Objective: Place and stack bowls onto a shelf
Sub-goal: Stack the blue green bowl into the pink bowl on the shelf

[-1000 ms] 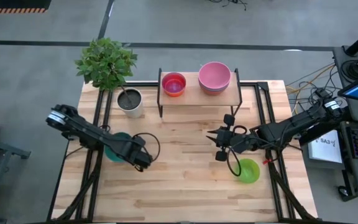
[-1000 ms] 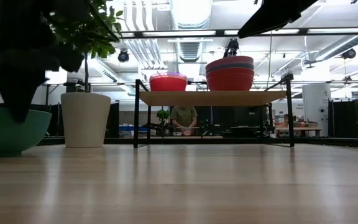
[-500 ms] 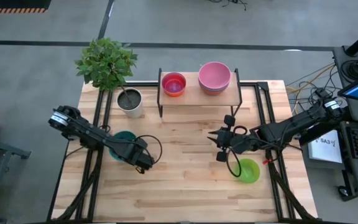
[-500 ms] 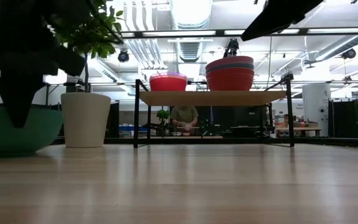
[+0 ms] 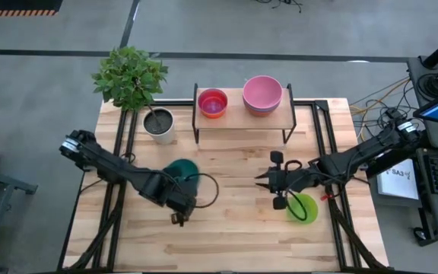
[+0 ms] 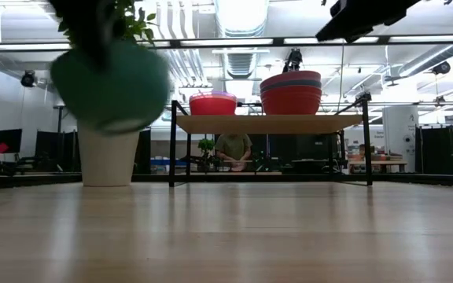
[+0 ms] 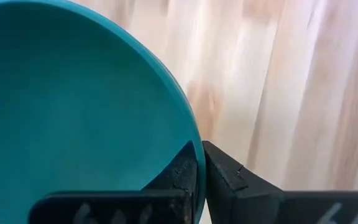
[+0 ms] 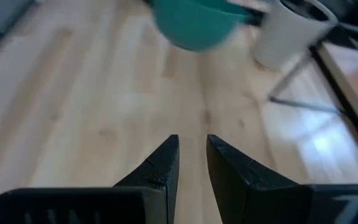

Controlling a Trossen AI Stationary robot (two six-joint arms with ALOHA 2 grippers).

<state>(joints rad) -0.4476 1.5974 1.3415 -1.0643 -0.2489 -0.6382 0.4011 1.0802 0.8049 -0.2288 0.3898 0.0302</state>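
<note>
A teal bowl [image 5: 181,169] [image 6: 110,86] hangs in the air over the table's left middle, and my left gripper [image 5: 179,184] [image 7: 201,158] is shut on it. A green bowl [image 5: 304,208] sits on its base on the table, partly under my right arm. Just left of the green bowl, my right gripper [image 5: 269,183] [image 8: 192,155] hovers with a narrow gap between its fingers and nothing in it. The shelf [image 5: 242,116] [image 6: 270,123] at the back carries a red bowl [image 5: 213,103] and a pink-topped stack of bowls [image 5: 262,93]. My left gripper pinches the teal bowl's rim [image 7: 194,140]. One finger [image 7: 180,171] is inside the bowl and the other finger [image 7: 224,177] is outside its wall. The fingers come steeply from above. The bowl is lifted clear of the table and tilted.
A white plant pot [image 5: 159,124] [image 6: 107,153] with a leafy plant stands at the back left, beside the shelf. Bare wooden table [image 5: 226,236] lies between the arms and along the near edge. A person shows far behind the shelf [image 6: 233,149].
My left gripper has risen and gone toward the table's right with the teal bowl. The bowl stood on the table at the left and is now lifted clear and tipped. My right gripper has turned a little above the green bowl's left side.
</note>
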